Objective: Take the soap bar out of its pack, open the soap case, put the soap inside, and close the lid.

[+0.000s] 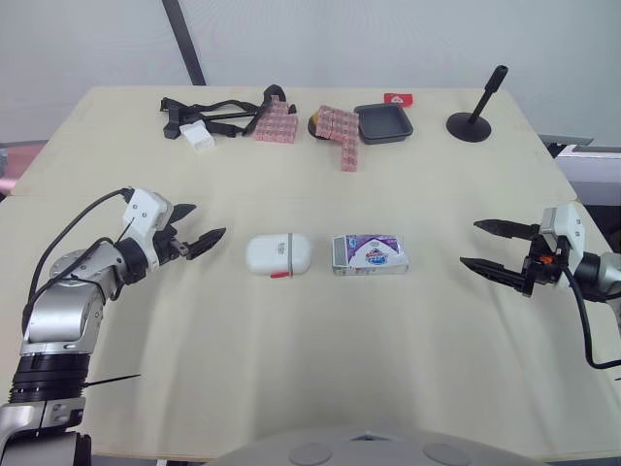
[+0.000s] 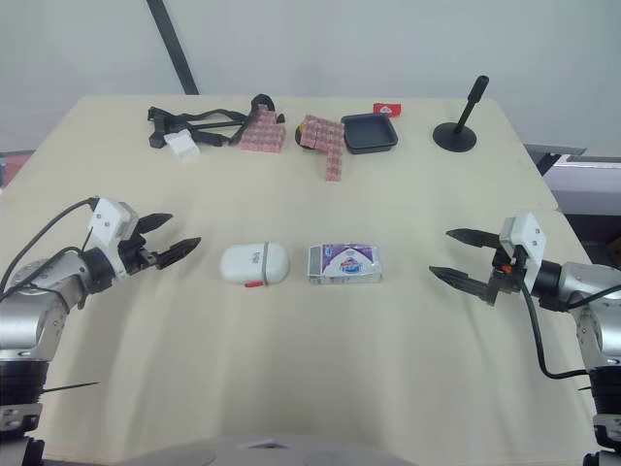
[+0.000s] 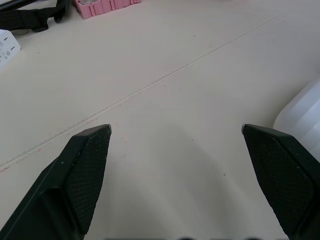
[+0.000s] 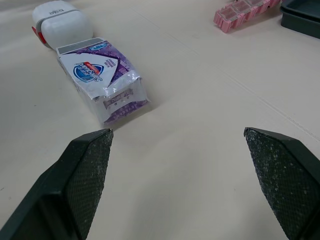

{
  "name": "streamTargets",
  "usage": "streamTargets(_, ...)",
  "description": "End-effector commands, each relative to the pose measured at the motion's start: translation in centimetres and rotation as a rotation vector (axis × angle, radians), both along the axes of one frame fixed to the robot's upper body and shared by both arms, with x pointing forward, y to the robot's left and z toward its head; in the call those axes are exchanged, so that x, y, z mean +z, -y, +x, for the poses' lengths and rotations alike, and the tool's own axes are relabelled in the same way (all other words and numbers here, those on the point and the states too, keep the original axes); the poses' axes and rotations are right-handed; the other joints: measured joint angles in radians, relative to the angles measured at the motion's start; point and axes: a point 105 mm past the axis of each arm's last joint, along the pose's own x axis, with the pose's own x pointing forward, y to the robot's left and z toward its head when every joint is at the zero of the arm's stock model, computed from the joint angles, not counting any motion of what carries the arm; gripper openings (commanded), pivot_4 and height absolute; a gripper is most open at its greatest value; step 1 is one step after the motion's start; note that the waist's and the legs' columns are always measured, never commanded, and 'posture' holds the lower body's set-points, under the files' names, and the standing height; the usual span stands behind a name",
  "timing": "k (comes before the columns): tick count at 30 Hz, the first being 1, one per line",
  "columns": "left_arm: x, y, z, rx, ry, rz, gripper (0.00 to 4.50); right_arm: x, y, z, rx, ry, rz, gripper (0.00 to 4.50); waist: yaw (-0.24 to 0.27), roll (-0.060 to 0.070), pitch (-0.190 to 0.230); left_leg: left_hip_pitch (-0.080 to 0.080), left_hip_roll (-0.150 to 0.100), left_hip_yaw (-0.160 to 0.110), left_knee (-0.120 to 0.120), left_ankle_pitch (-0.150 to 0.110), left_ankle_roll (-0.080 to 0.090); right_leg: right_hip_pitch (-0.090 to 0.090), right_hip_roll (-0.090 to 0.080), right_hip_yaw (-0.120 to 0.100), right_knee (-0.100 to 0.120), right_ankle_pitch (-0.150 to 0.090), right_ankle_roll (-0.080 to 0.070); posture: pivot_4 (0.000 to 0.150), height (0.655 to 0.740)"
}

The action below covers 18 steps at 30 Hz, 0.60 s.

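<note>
Soap pack (image 1: 370,254), purple and white, lies flat at the middle of the table (image 1: 320,379), its crimped end turned to the right. Soap case (image 1: 278,254), white with rounded corners and a small red tab on its near edge, lies just beside the pack on the left; its lid is closed, and a narrow gap separates the two. Left gripper (image 1: 206,220) hovers to the left of the case, near it but not touching, with both black fingers spread wide and nothing between them; in the left wrist view a corner of the case appears beyond one finger (image 3: 82,172). Right gripper (image 1: 471,243) hovers to the right of the pack, well apart from it, its fingers likewise spread wide and empty, pointing toward the pack. Along the far edge of the table, from left to right, lie black straps (image 1: 213,112) with a small white device (image 1: 198,136), two groups of pink blocks (image 1: 276,121), a black tray (image 1: 383,123), a small red packet (image 1: 398,99), and a black stand (image 1: 473,115) on a round base.
</note>
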Motion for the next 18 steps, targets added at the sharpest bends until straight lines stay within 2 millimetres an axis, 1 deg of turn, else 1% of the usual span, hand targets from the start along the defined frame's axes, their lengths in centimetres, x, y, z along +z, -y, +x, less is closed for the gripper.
streamTargets(1, 0.8, 0.3, -0.4, -0.044, 0.031, 0.022, 4.49, 1.1, 0.3, 0.3, 0.003, 0.05, -0.011, 4.5, 0.0, 0.0, 0.0, 0.0, 0.0, 0.0, 0.0, 0.0, 0.0, 0.0, 0.0, 0.0, 0.0, 0.0, 0.0, 0.15, 0.74)
streamTargets(3, 0.5, 1.0, -0.9, -0.1, 0.014, 0.001, 4.49, 1.2, 0.4, 0.3, 0.001, 0.052, -0.017, 4.5, -0.001, 0.0, 0.0, 0.0, 0.0, 0.0, 0.0, 0.0, 0.0, 0.0, 0.0, 0.0, 0.0, 0.0, 0.0, 0.15, 0.74)
streamTargets(6, 0.5, 1.2, -1.1, -0.126, 0.023, -0.004, 4.49, 1.2, 0.6, 0.2, -0.002, 0.053, -0.02, 4.5, 0.0, 0.0, 0.0, 0.0, 0.0, 0.0, 0.0, 0.0, 0.0, 0.0, 0.0, 0.0, 0.0, 0.0, 0.0, 0.15, 0.74)
streamTargets(11, 0.6, 0.9, -0.8, -0.134, 0.033, -0.008, 4.49, 1.2, 0.8, -0.1, -0.006, 0.051, -0.026, 4.5, 0.0, 0.0, 0.0, 0.0, 0.0, 0.0, 0.0, 0.0, 0.001, 0.0, -0.001, 0.0, 0.001, 0.0, 0.0, 0.15, 0.74)
streamTargets(18, 1.0, 0.4, 0.3, -0.127, 0.056, -0.003, 4.49, 1.0, 1.1, -0.3, -0.009, 0.051, -0.042, 4.5, -0.001, 0.0, 0.0, 0.0, 0.0, 0.0, 0.0, 0.001, 0.001, 0.0, -0.001, 0.0, 0.002, 0.0, -0.001, 0.15, 0.74)
